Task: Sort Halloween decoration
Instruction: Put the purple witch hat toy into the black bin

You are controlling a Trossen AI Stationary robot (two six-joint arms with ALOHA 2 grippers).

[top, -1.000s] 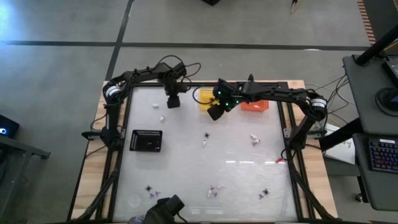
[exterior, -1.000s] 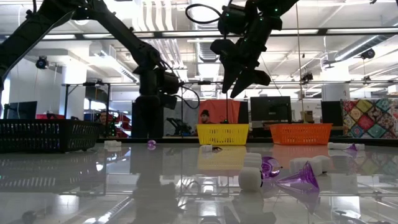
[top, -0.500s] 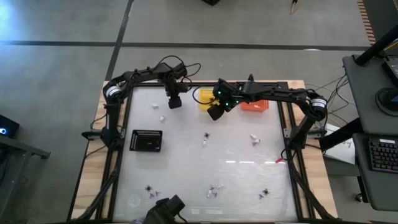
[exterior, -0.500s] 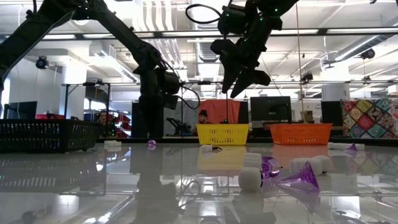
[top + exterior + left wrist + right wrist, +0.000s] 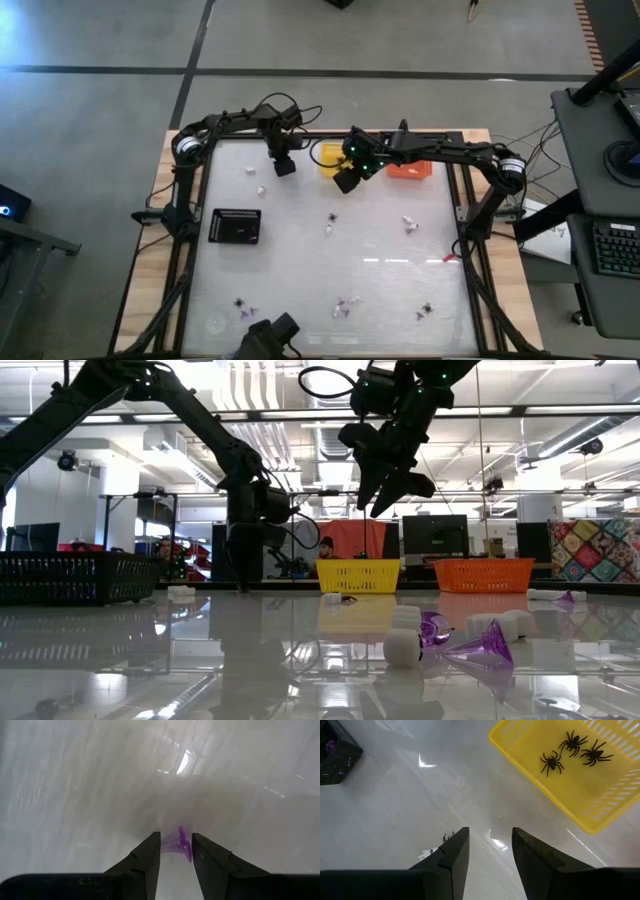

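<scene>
Step in hand, as judged: a pick at the far side of the table, the left gripper (image 5: 176,851) low over the glossy white tabletop (image 5: 380,290), its two dark wedge fingers closed narrowly around a small translucent purple trinket (image 5: 180,844) of pointed, cone-like shape. Whether the piece is lifted clear of the surface cannot be told. Next move, likely: a carry to the black mesh basket (image 5: 236,226) at the left edge, which already holds something purple, calling for a firm pinch on a slick, tiny piece. The right gripper (image 5: 490,851) hangs raised beside the yellow plastic basket (image 5: 580,785), fingers parted and empty; three black spiders (image 5: 572,751) with thin legs lie inside that basket. An orange basket (image 5: 410,170) stands just beside it. Remaining trinkets, white lumps and purple cones (image 5: 470,645), lie scattered over the middle and near edge of the table in small clusters.
</scene>
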